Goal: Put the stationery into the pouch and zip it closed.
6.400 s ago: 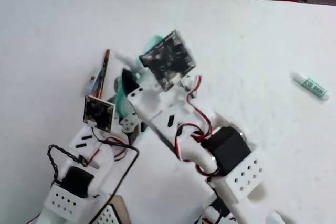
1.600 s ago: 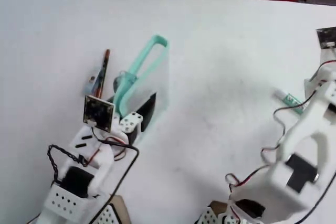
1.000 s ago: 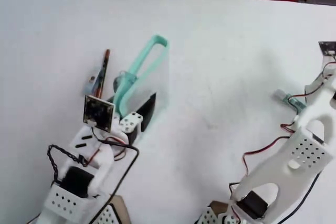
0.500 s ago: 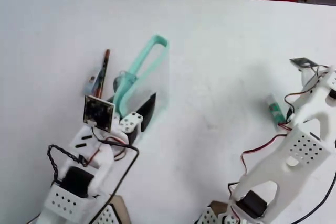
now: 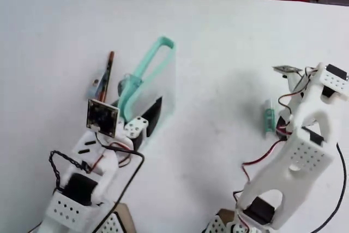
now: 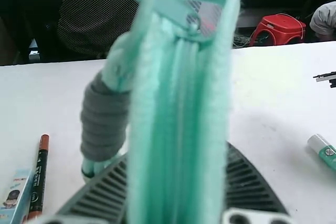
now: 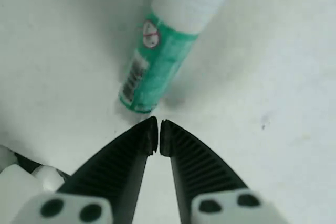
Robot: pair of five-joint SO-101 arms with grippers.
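Note:
My left gripper (image 5: 144, 123) is shut on the mint pouch (image 5: 150, 77), holding it up on its edge with the zipper side open at the top. In the left wrist view the pouch (image 6: 181, 108) has its zipper pull (image 6: 184, 17) at the far end, and a pen with a grey grip (image 6: 101, 116) leans against its side. A green and white glue stick (image 5: 269, 117) lies on the table to the right. My right gripper (image 7: 158, 129) is shut with nothing in it, its tips right at the green end of the glue stick (image 7: 168, 51).
A brown pencil (image 5: 108, 72) and a small blue eraser box (image 5: 96, 84) lie left of the pouch, also seen as the pencil (image 6: 38, 174) and box (image 6: 13, 200). The white table (image 5: 218, 42) is bare between the pouch and the glue stick.
The right arm left the pouch, swung to the far right and came back inward. The glue stick slid left toward the middle and turned. The left arm held still with the pouch.

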